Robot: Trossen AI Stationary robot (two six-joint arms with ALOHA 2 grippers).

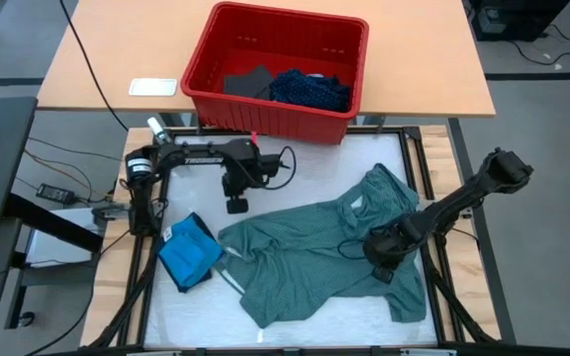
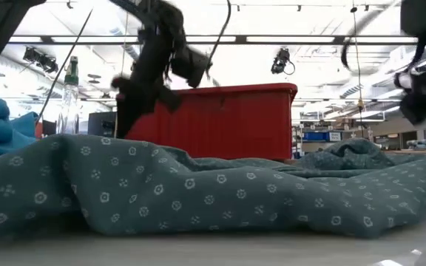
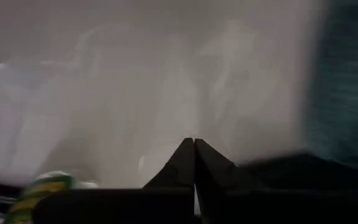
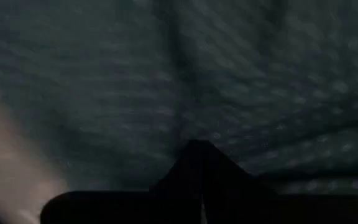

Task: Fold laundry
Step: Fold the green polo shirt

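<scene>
Moving just above the grey-green shirt point(image 1: 315, 252) near the tabletop's point(image 1: 364, 153) right edge, the right end effector point(image 1: 382, 269) is seen fully closed, no cloth visibly pinched. The left end effector point(image 1: 237, 206), also closed and empty, is held above bare tabletop. A folded bright blue garment point(image 1: 190, 252) lies at the left edge. Dark pieces point(image 1: 295, 87) are kept in the red bin point(image 1: 216, 94).

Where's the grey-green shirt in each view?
High: grey-green shirt spread over the mat's centre and right, under the right hand.
Low: fills the foreground, dotted print visible.
Left wrist: not clearly in it; only a blurred dark-teal edge.
Right wrist: fills the picture.
Shared landmark: red bin, behind the shirt in low view.
</scene>
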